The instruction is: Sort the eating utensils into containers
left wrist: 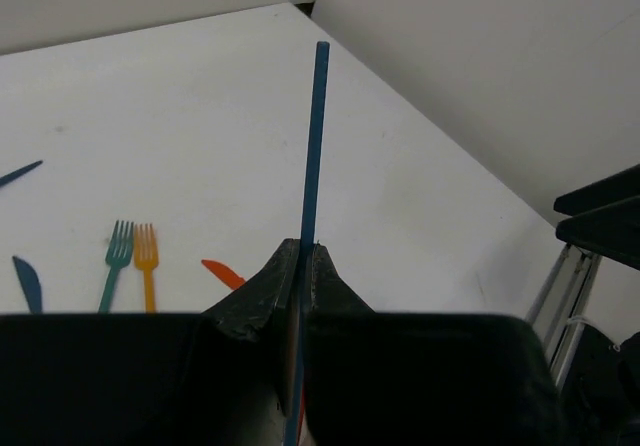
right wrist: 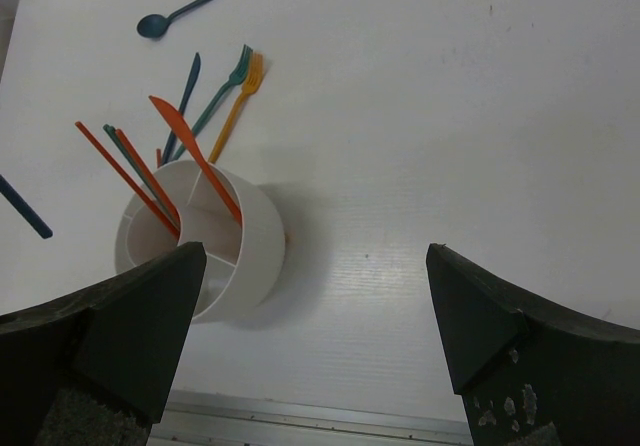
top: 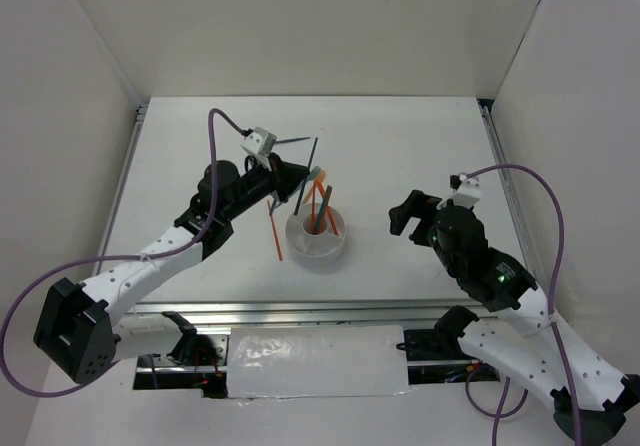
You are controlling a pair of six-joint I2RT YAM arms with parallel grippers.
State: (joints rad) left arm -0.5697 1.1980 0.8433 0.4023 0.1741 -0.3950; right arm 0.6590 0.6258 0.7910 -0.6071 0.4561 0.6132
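While the left end effector (left wrist: 300, 251) is pinching a dark teal chopstick (left wrist: 313, 146) between nearly closed fingers (the stick is jutting well past the tips), it is hovering at eleven o'clock of the white divided holder (right wrist: 255, 256) in the top view. The right end effector (right wrist: 316, 261) is gaping wide, empty, at three o'clock. Orange chopsticks (right wrist: 120, 171) are standing inside; a teal fork (right wrist: 222, 96) and an orange fork (right wrist: 240, 101) are lying on the tabletop (right wrist: 450, 116).

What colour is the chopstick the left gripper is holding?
Dark teal-blue chopstick, pinched in the left gripper; clearest in the left wrist view.
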